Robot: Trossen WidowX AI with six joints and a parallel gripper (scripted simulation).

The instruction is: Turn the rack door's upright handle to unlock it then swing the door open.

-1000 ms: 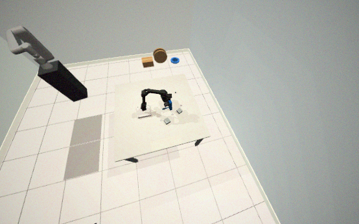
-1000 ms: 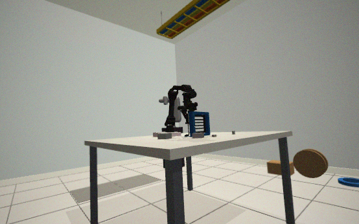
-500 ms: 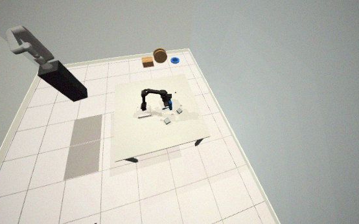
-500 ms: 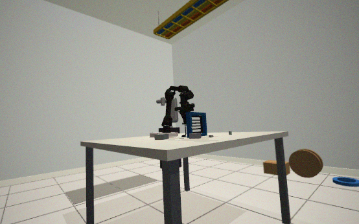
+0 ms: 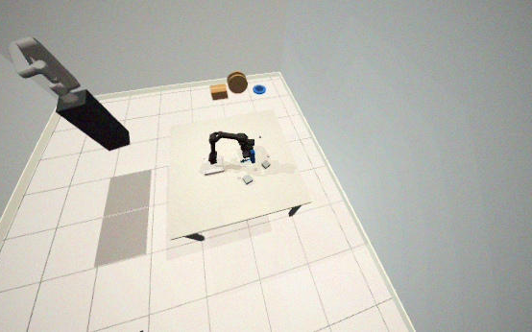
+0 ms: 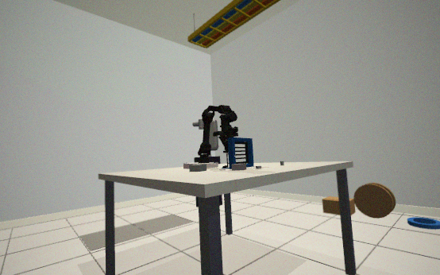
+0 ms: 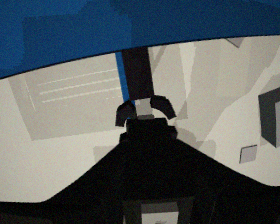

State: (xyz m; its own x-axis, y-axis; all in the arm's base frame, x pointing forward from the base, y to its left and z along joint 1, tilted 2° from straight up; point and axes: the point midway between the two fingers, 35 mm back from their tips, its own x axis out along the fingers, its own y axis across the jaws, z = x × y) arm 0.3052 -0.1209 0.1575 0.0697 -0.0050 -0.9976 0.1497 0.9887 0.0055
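The blue rack frame [image 5: 253, 156] [image 6: 250, 152] [image 7: 141, 25] stands upright on the table [image 5: 202, 211] [image 6: 151, 179]. Its slatted middle shows in the exterior view. In the wrist view a dark upright strip [image 7: 138, 72] with a blue edge runs down from the frame to the handle. The handle has a grey middle [image 7: 143, 107] between two curved black pieces. My gripper [image 7: 149, 147] points down beside the rack and is shut on the handle; its black fingers meet around the handle's dark near part. The handle's turn and the door's angle cannot be told clearly.
A grey block [image 5: 266, 164] [image 6: 239, 167] [image 7: 275, 119] lies near the rack, and another block [image 5: 247, 179] [image 6: 198, 168] lies farther from it. A small flat piece [image 7: 248, 154] lies near the first block. A small dark piece [image 5: 260, 137] [image 6: 282, 163] stands beyond the rack.
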